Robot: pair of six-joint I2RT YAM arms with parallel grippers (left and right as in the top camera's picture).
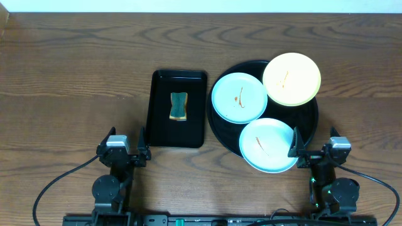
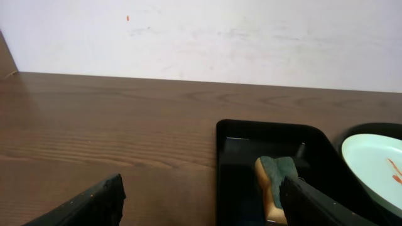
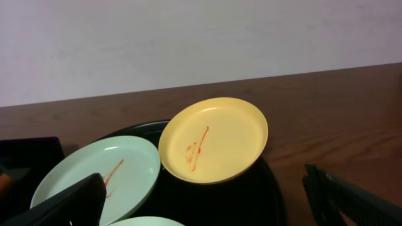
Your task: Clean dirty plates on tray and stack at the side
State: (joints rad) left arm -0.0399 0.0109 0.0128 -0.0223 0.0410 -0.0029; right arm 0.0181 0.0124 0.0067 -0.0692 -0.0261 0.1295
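The round black tray [image 1: 311, 117] holds three plates. A pale yellow plate [image 1: 291, 78] with a reddish smear rests tilted on the tray's far right rim. A mint plate [image 1: 239, 97] with a smear lies at the left. Another smeared mint plate [image 1: 268, 145] lies at the front, overhanging the rim. My right gripper [image 1: 314, 149] is open and empty, just right of that plate. Its wrist view shows the yellow plate [image 3: 213, 138], a mint plate [image 3: 100, 179] and the tray [image 3: 251, 194]. My left gripper [image 1: 124, 149] is open and empty, near the front left.
A smaller black rectangular tray [image 1: 178, 129] holds a green and tan sponge [image 1: 178, 106], left of the round tray. The left wrist view shows this tray [image 2: 239, 157] and the sponge [image 2: 274, 182] ahead to the right. The wooden table [image 1: 75, 75] extends left and back.
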